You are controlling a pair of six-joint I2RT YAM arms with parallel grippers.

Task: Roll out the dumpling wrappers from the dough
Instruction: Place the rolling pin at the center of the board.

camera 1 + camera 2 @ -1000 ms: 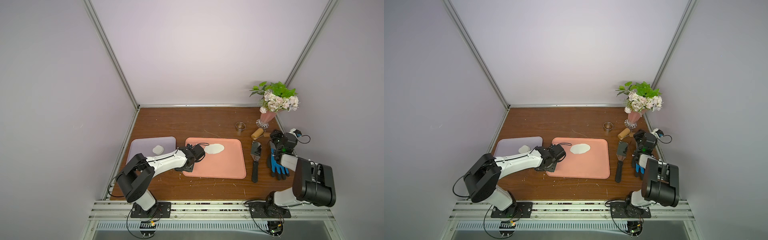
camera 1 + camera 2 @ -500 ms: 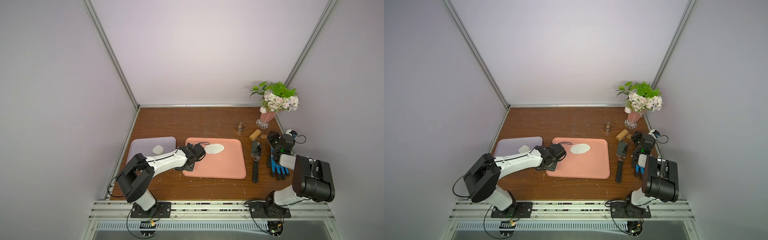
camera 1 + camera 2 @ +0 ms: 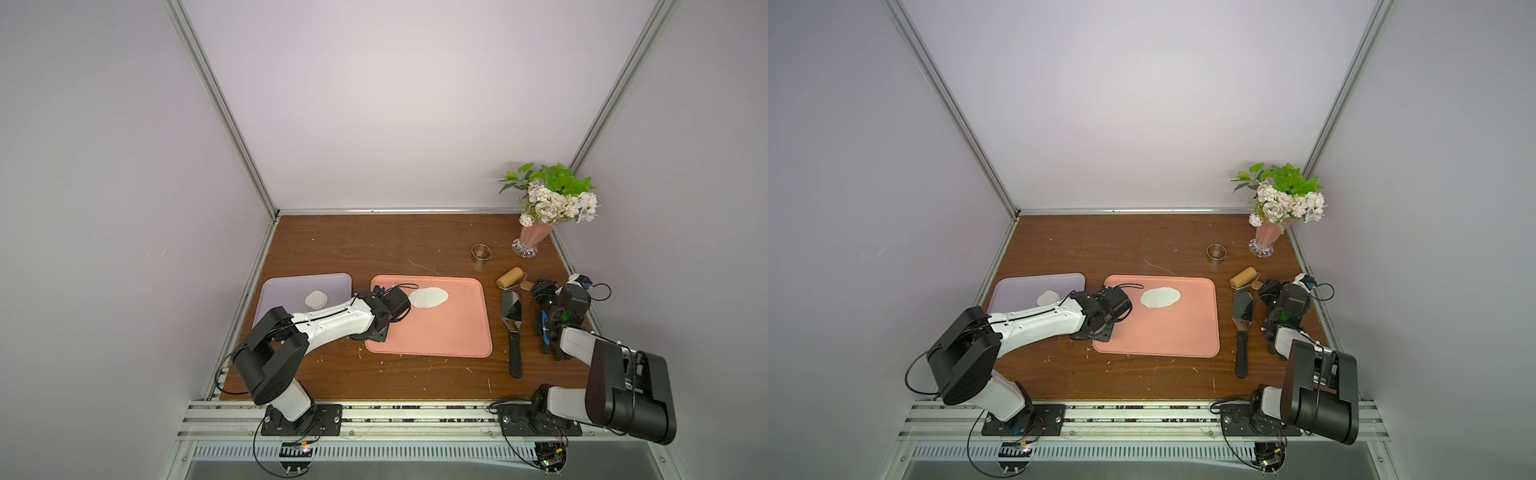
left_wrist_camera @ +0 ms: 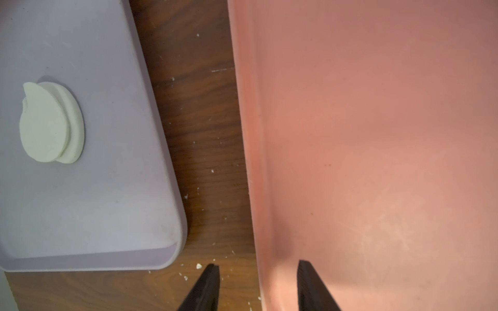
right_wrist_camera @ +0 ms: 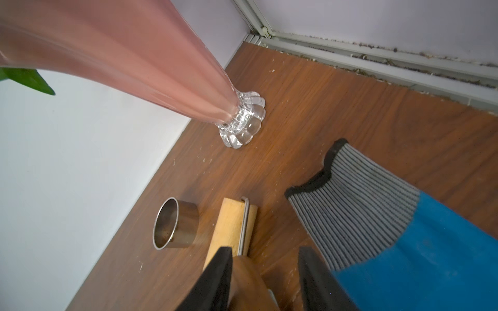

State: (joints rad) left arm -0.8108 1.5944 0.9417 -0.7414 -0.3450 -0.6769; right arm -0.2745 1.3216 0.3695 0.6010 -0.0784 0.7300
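The dough (image 3: pixel 429 298) (image 3: pixel 1160 297) lies as a thin white oval sheet at the back of the pink tray (image 3: pixel 449 336). Two dumpling wrappers (image 3: pixel 316 298) (image 4: pixel 51 122) lie stacked on the purple tray (image 3: pixel 291 286). My left gripper (image 3: pixel 376 334) (image 4: pixel 258 265) is open and straddles the pink tray's left rim (image 4: pixel 250 161), one finger over the table and one over the tray. The tan wooden roller (image 3: pixel 511 277) (image 5: pixel 233 226) lies on the table right of the pink tray. My right gripper (image 3: pixel 534 289) (image 5: pixel 265 251) is open around the roller's handle, which rests against one finger.
A steel ring cutter (image 3: pixel 481 252) (image 5: pixel 175 227) stands behind the roller, and a pink flower vase (image 3: pixel 534 237) (image 5: pixel 242 121) stands in the back right corner. A black-handled spatula (image 3: pixel 513 328) lies right of the pink tray. A blue and grey glove (image 5: pixel 404 229) lies under the right arm.
The right gripper has lowered the roller onto the table and its jaws have opened off the handle. The left arm has not moved.
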